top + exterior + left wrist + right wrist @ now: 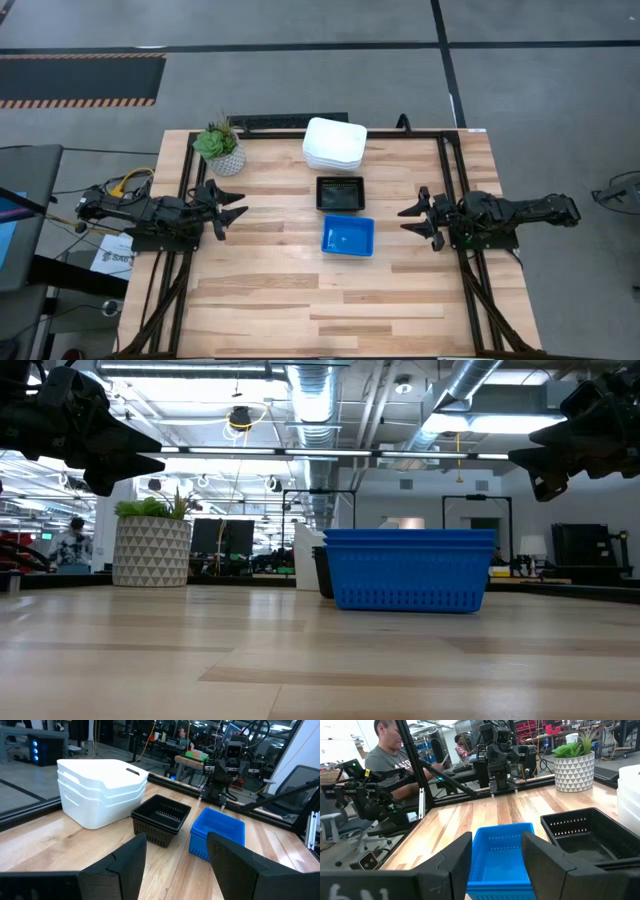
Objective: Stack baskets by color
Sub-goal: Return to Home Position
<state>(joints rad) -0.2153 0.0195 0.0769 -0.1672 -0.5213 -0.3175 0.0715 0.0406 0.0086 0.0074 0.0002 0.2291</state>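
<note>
We see three stacks in a row mid-table: white baskets [334, 144] at the edge near the plant [220, 147], black baskets [340, 193] between, blue baskets [348, 236] just beside. Left gripper [240, 204] and right gripper [403, 219] flank them well apart, jaws half open, holding nothing. Printed sheet [108, 258] by the left arm is unreadable.

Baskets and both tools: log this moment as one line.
white stack | black stack | blue stack, in a row | left tool open, empty | right tool open, empty
</note>
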